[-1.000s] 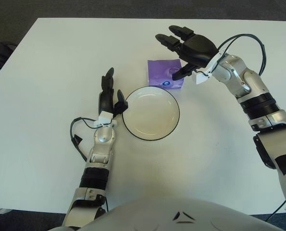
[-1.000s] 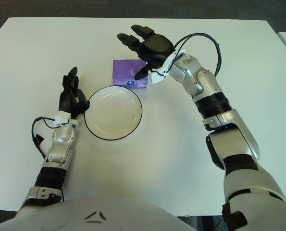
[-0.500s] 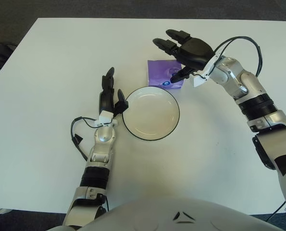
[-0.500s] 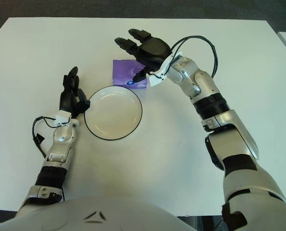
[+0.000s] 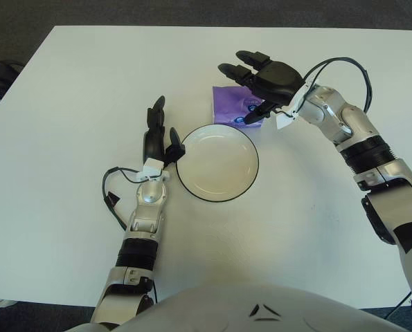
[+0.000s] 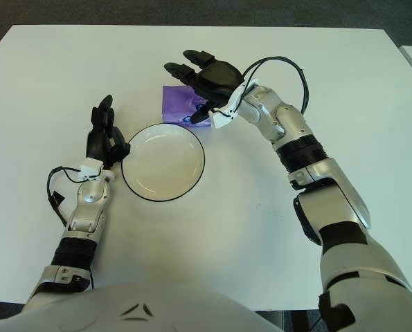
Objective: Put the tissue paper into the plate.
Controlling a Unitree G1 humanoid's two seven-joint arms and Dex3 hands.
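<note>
Item: white table [image 5: 67,90], bearing all listed objects. Item: tissue paper [image 5: 228,105], a purple packet lying flat on the table just beyond the far rim of the plate [image 5: 217,162], its near edge close to or touching that rim; not yet in the plate. Item: plate, white with a dark rim, round, holding nothing, centred before the robot. Item: right hand [image 5: 264,83], over the right part of the packet, fingers spread and extended to the robot's left above its far edge, thumb pointed down at the near right corner; whether the thumb tip touches the wrapper cannot be told; nothing is grasped. Item: left hand [image 5: 156,138], just beside the plate's left rim, fingers straight and loosely apart, holding nothing; idle. Step in hand, as judged: closing on the packet for pickup. Handling notes: the hand would do well to lower until fingers bracket the far edge and thumb the near edge, then close across the short width; the soft wrapper is likely to give, so a firm hold seems wanted. A lift clear of the plate rim is advisable, since the packet sits so near it that a dragging motion could nudge the plate. Release is best made over the plate's middle, low, so the packet settles flat.
</note>
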